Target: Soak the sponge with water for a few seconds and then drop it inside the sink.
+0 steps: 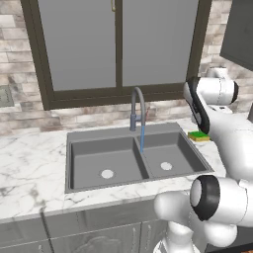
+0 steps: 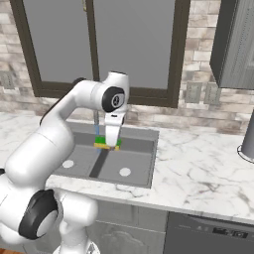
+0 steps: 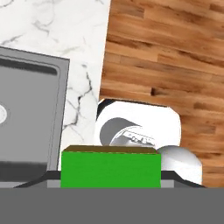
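From the left base view I read across the sink (image 1: pixel 79 148): 2 basins, a drain in each, the faucet (image 1: pixel 137 106) arched behind the divider with the water (image 1: pixel 142 138) falling just right of it, then the sponge (image 1: pixel 199 136) at the sink's right edge, half hidden by my arm.

In the right base view the gripper (image 2: pixel 108 145) points straight down with the sponge (image 2: pixel 108 143) at its tips. The hand view shows the sponge (image 3: pixel 110 168) sitting between the dark tips, so I judge the fingers are closed on it, about as far apart as its long side. Whether it is lifted or resting on the counter I cannot tell.

I expect it to be light and soft, squashing under pressure and heavier once wet, so a hold across the short sides, mid-length, suits it. Its green face is up, and its long axis runs crosswise between the fingers.
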Tool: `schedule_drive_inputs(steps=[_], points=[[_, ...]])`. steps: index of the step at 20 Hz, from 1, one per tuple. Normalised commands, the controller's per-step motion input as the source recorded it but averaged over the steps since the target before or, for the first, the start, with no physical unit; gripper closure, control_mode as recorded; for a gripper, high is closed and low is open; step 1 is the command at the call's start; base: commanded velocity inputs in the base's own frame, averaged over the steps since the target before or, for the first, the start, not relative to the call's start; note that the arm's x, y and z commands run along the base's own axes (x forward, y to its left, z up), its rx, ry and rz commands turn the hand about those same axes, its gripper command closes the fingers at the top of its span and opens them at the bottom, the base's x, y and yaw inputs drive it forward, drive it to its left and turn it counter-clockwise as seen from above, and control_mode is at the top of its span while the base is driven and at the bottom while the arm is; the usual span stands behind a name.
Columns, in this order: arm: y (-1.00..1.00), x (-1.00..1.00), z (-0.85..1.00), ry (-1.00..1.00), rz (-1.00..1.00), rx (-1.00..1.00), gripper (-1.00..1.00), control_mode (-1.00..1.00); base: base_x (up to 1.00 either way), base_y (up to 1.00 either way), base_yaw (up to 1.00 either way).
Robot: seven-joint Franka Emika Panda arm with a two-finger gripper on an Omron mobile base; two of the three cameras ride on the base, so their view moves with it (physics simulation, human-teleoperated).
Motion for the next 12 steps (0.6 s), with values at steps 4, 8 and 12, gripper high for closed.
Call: schedule_drive_inputs(steps=[4,8,12], points=[[0.15,-0.18,0.0,-0.02,-0.19,-0.01,1.0,-1.0,0.0,0.0,0.0],[0.25,-0.16,0.0,-0.1,-0.02,-0.07,1.0,-1.0,0.0,0.0,0.0],[0.16,-0.36,0.01,-0.2,0.01,0.0,1.0,-1.0,0.0,0.0,0.0]])
